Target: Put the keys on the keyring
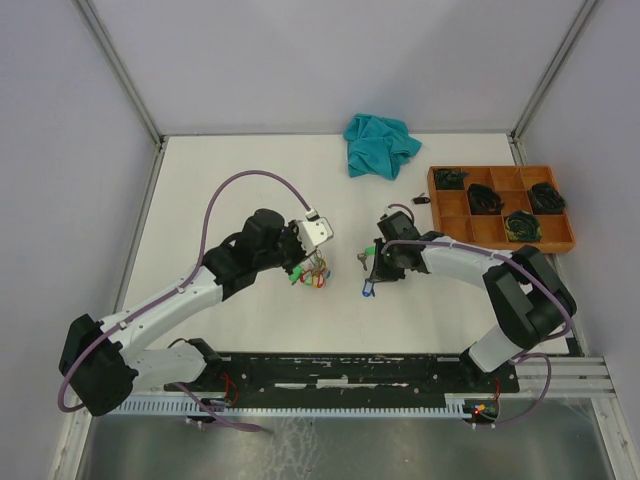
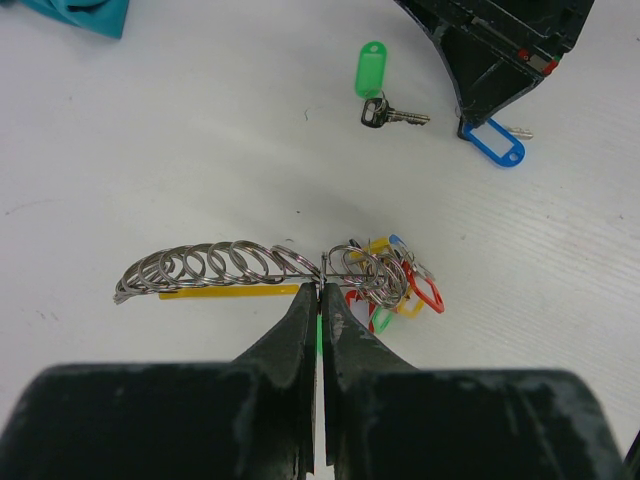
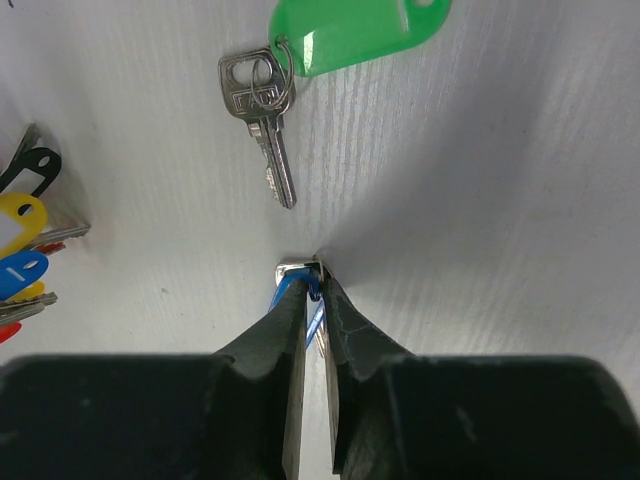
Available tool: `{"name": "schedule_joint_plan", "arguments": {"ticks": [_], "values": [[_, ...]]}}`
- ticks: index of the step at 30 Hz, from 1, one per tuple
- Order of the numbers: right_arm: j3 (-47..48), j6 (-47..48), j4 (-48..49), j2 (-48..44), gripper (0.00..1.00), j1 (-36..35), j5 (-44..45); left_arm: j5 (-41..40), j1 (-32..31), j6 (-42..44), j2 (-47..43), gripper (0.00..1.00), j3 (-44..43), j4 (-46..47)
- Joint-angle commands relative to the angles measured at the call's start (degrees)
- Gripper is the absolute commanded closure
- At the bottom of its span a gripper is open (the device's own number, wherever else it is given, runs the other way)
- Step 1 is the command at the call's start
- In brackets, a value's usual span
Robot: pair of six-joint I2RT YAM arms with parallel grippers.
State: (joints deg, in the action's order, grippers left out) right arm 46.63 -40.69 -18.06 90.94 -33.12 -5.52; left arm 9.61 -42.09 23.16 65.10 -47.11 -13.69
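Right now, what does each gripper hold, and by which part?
Left gripper pinches the keyring by its wire. Right gripper pinches the blue-tagged key at its tag end.

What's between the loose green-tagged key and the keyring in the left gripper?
Nothing: the left wrist view shows bare table between the green-tagged key and the keyring in the left gripper. The blue-tagged key is aside, in the right gripper.

The right gripper (image 3: 314, 272) hides only a small part of the blue tag (image 3: 285, 290) between its jaws
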Motion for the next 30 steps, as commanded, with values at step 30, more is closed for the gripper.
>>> {"name": "schedule_joint_plan", "arguments": {"ticks": [30], "values": [[-2.8, 38.5, 10.0, -26.4, 0.99, 0.1, -10.4, 6.9, 0.2, -1.1, -2.7, 0.97, -1.7, 5.0]]}}
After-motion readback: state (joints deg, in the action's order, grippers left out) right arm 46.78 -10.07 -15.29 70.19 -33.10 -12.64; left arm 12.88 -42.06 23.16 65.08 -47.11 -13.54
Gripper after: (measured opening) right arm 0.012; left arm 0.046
